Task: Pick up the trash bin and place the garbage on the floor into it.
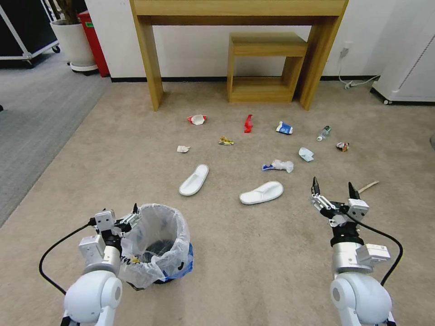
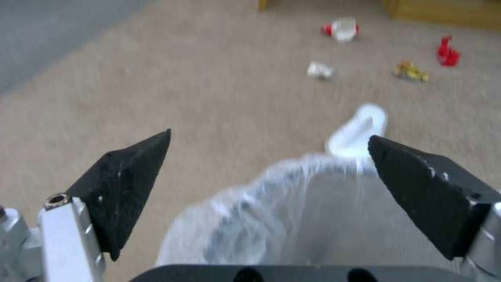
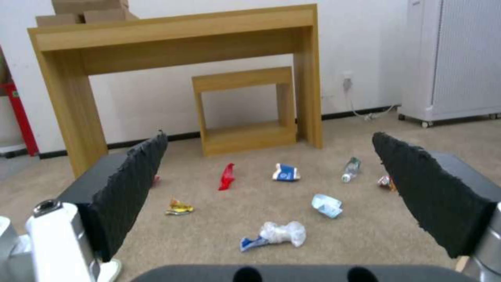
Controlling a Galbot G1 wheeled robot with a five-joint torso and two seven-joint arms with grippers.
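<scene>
Left hand (image 1: 129, 217) spread wide at trash bin (image 1: 156, 244) rim; right hand (image 1: 333, 190) spread, raised over carpet.

Place: an office-like room or test space staged as a room, not a lived-in home.
Floor: beige carpet (image 1: 253, 253) wall to wall, meeting grey carpet (image 1: 36, 113) on the robot's left.
Furniture: a wooden console table (image 1: 240, 9) with cardboard boxes on top against the white wall, a small open wooden shelf unit (image 1: 265, 68) beneath it (nothing stored on the shelf unit that I can see).
Equipment: a white cabinet on castors (image 1: 408, 59) to the right, a black wheeled case (image 1: 22, 31) far left.
Corner: a white planter (image 1: 74, 43), a red object (image 1: 93, 38) just behind it.
Wall: a socket with a trailing cable (image 1: 358, 83).
</scene>
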